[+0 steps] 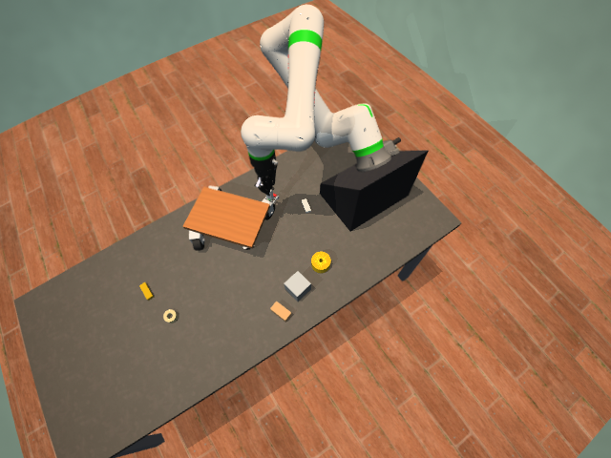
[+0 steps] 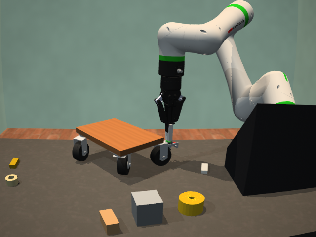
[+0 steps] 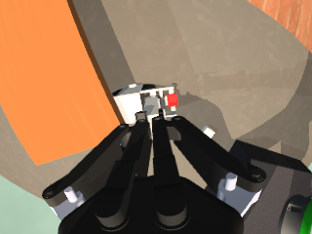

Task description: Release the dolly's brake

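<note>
The dolly [image 1: 226, 221] has an orange wooden deck and black caster wheels, and it stands on the dark table; it also shows in the exterior view [image 2: 118, 135] and the wrist view [image 3: 53, 72]. The caster [image 2: 160, 155] at its right corner carries the brake pedal [image 2: 171, 143]. My gripper [image 2: 169, 138] is closed on a small light-grey bar, pointing straight down, with the bar's lower end at the pedal's green end [image 2: 167, 140]. In the wrist view the held grey bar covers that end, and the red end [image 3: 174, 100] shows just beside it. I cannot tell which end is lower.
A black box [image 2: 275, 147] holds the arm's base at the right. A small white block [image 2: 204, 168] lies between the box and the dolly. A yellow disc [image 2: 191, 203], grey cube [image 2: 147, 207] and orange block [image 2: 109, 220] lie in front. A yellow block [image 2: 14, 162] and cream ring [image 2: 11, 179] lie far left.
</note>
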Controlling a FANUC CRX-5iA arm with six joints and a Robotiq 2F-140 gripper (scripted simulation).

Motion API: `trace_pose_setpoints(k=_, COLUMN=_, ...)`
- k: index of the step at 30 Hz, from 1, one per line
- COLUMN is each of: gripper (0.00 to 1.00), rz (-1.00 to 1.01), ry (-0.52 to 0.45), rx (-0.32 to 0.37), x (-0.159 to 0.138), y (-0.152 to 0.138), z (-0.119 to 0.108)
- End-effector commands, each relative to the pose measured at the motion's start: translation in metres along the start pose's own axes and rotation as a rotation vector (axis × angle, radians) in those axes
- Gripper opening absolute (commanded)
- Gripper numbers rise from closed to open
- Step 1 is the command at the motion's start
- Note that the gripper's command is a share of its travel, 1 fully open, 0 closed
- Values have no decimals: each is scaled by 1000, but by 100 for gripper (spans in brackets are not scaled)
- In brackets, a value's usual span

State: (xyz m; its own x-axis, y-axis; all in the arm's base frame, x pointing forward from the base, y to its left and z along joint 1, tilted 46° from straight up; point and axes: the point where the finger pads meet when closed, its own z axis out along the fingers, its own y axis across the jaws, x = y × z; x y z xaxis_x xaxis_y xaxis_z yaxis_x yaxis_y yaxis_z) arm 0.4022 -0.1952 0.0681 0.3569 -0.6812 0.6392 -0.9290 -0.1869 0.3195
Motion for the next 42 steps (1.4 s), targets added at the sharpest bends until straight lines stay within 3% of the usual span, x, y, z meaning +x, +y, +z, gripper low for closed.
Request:
trace_pose_setpoints(k=1, gripper=0, rz=0, ry=0, rx=0, x=0, y=0, z=0)
trace_pose_setpoints(k=42, gripper=0, rz=0, ry=0, rx=0, x=0, y=0, z=5)
